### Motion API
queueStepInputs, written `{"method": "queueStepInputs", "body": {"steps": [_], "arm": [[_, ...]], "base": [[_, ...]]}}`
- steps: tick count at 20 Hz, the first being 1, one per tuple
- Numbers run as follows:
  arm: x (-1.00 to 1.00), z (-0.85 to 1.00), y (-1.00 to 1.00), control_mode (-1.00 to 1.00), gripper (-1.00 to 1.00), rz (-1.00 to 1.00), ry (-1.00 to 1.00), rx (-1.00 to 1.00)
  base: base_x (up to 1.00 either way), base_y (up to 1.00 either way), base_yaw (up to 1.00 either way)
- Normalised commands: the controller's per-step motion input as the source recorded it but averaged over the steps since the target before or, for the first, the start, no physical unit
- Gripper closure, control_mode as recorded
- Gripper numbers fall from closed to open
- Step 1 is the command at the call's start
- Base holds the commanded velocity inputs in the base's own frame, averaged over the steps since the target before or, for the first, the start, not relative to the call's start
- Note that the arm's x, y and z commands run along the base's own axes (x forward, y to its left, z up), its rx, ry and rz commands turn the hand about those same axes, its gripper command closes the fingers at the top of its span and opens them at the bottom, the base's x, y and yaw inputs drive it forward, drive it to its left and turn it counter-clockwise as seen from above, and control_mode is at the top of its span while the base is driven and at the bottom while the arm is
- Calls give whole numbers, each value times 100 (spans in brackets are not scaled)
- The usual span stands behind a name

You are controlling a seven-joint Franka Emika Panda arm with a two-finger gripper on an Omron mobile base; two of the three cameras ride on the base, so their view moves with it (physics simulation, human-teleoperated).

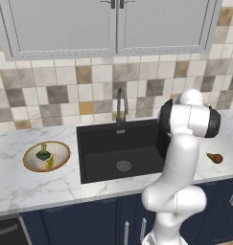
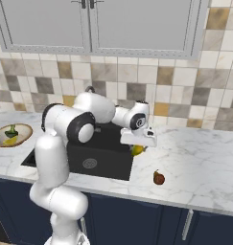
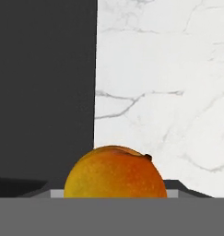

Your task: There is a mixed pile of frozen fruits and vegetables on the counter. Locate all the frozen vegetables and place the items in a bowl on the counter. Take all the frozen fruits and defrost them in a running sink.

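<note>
While the round yellow-orange fruit (image 3: 115,171) sits right between the finger tips of the gripper (image 2: 138,146), the jaws stand partly apart on either side of it and look closed on it, above the seam where the black sink (image 1: 119,148) meets the marble counter (image 2: 199,162). Off on the counter lies the brown pear-shaped fruit (image 2: 158,178). Far across the sink, the bowl (image 1: 61,160) holds the green lump (image 1: 43,153) and yellowish piece (image 1: 50,163).

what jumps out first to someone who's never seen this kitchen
The white arm's pincer grips a round yellow-orange fruit at the right edge of the big black sink. Left of the sink, a tan-rimmed bowl holds a dark-green lump and a yellow piece; a small brown pear lies on the white marble counter.
</note>
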Motion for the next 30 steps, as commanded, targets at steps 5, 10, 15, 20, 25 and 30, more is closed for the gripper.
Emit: {"method": "queueStepInputs", "body": {"steps": [5, 10, 15, 20, 25, 30], "arm": [[-18, 0, 51, -100, 100, 0, -6, -5], [0, 0, 32, -100, 100, 0, -1, -1], [0, 0, 34, -100, 100, 0, -1, 0], [4, -2, 24, -100, 100, 0, 0, -1], [17, -7, 16, -100, 100, 0, 0, 0], [17, -18, 18, -100, 100, 0, -1, 0]], "base": [[0, 0, 0], [0, 0, 0], [0, 0, 0], [0, 0, 0], [0, 0, 0], [0, 0, 0]]}}
